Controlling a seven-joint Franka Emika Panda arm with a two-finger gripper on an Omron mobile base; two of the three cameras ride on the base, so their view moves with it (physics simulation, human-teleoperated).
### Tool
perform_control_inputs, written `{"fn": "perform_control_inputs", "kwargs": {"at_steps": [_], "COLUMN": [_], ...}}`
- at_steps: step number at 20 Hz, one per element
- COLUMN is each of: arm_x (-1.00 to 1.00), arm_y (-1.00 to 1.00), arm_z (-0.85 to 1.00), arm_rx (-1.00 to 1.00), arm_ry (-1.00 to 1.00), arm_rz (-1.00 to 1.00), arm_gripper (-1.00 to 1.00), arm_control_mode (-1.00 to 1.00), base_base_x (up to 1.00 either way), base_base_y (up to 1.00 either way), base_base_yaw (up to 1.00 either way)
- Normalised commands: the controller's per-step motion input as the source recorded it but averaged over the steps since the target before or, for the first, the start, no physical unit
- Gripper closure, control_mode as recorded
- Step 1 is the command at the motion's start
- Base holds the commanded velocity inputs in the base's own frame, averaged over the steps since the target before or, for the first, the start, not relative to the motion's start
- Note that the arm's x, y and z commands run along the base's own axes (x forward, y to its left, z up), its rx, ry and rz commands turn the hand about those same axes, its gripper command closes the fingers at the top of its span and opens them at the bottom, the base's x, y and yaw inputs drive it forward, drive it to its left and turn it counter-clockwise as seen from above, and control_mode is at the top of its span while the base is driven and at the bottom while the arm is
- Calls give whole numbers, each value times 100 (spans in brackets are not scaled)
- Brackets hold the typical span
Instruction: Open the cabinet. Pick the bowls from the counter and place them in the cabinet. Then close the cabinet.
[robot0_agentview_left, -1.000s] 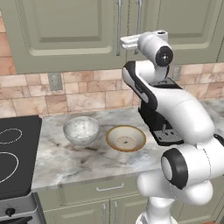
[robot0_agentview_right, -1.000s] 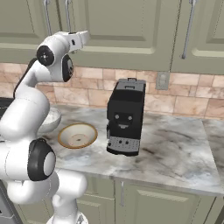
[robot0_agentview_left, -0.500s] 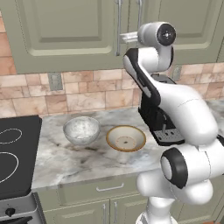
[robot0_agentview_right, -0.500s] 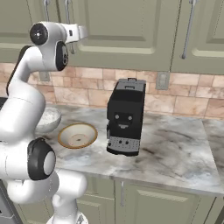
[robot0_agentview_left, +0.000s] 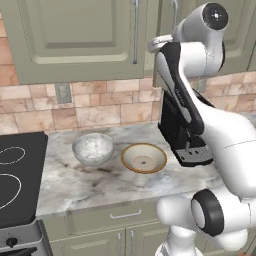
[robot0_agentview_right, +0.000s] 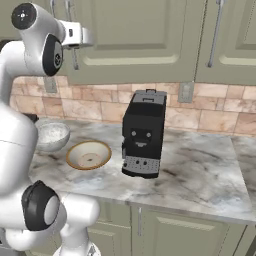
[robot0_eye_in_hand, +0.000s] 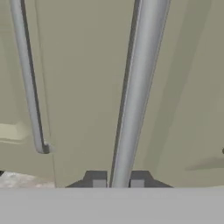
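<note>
The olive-green cabinet (robot0_agentview_left: 75, 40) (robot0_agentview_right: 140, 35) hangs above the counter (robot0_agentview_left: 100, 180) (robot0_agentview_right: 200, 170) with the right door slightly open and the left one closed. In the hand view my gripper (robot0_eye_in_hand: 118, 183) is shut on the long silver bar handle (robot0_eye_in_hand: 135, 87) of one door, one dark fingertip (robot0_eye_in_hand: 98, 183) on each side of the bar. The other door's handle (robot0_eye_in_hand: 28, 78) runs to its left. My hand (robot0_agentview_right: 82, 36) is raised against the door front. On the counter stand two bowls: a deep speckled grey-white bowl (robot0_agentview_left: 93, 148) (robot0_agentview_right: 51, 135) and a shallow tan bowl (robot0_agentview_left: 144, 157) (robot0_agentview_right: 89, 154) beside it.
A black coffee machine (robot0_agentview_left: 182, 135) (robot0_agentview_right: 144, 132) stands on the counter just right of the tan bowl. A black stovetop (robot0_agentview_left: 15, 175) borders the counter on the left. Lower cabinets and a drawer (robot0_agentview_left: 122, 215) run below the counter edge.
My hand moved from in front of the cabinet doors onto the handle. The jaws went from open to shut on the bar handle. The bowls have not moved.
</note>
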Motion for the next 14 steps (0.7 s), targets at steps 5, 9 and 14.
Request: {"fn": "perform_control_inputs", "kwargs": {"at_steps": [5,9,14], "arm_x": [-100,-100,-100], "arm_y": [-33,-44,-48], "arm_z": [0,0,0], "arm_rx": [0,0,0], "arm_ry": [1,-1,-6], "arm_rz": [0,0,0], "arm_gripper": [100,100,-100], "arm_control_mode": [-100,-100,-100], "base_base_x": [0,0,0], "base_base_y": [0,0,0], "base_base_yaw": [0,0,0]}}
